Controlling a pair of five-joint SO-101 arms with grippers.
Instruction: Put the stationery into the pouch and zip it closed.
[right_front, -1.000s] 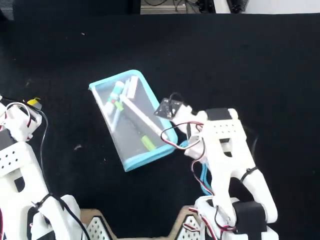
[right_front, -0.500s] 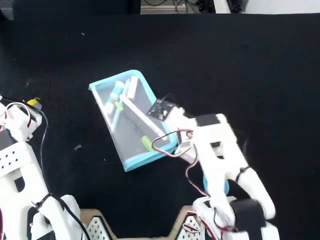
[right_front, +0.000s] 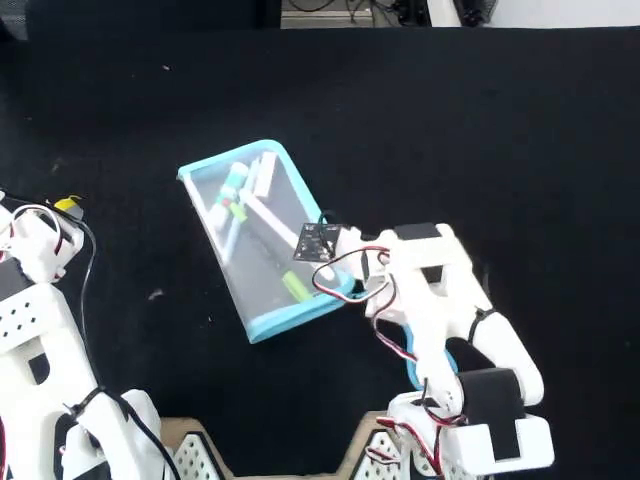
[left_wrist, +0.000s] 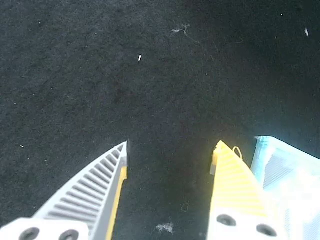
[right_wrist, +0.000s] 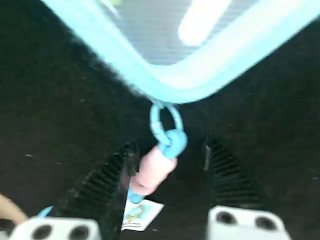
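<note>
Right gripper (right_wrist: 167, 152): jaws partly apart, nothing clamped. The zipper pull ring (right_wrist: 165, 124) and its pink charm (right_wrist: 152, 172) hang between the jaws. The charm sits close against one black finger; contact can't be confirmed. A small paper tag (right_wrist: 136, 215) lies on the mat below the charm.

Change over the last second: the right arm (right_front: 430, 290) swung its wrist in toward the corner of the pouch (right_front: 262, 235) nearest its base. It had been standing off that corner and now sits right at it. The pouch didn't shift and the left arm (right_front: 35, 310) didn't move. Reading: the right side is lining up on the pull and the grasp isn't made yet. Zipping looks like the step in hand.

Left gripper (left_wrist: 170, 150): wide open and empty, over the bare black mat (left_wrist: 100, 75), with a pouch corner in sight just past its yellow finger.

The pouch has light blue trim and a see-through face. It lies flat and skewed on the mat between the arms, closer to the right one.
- Near the pull end: a green marker (right_front: 295, 287).
- Across the middle: a long white stick (right_front: 272, 222), lying diagonally.
- At the far end: a white block (right_front: 265, 172) and a teal-capped piece (right_front: 233, 183).

All the stationery in sight is inside, so loading looks done. How far the zip is already run can't be told.
</note>
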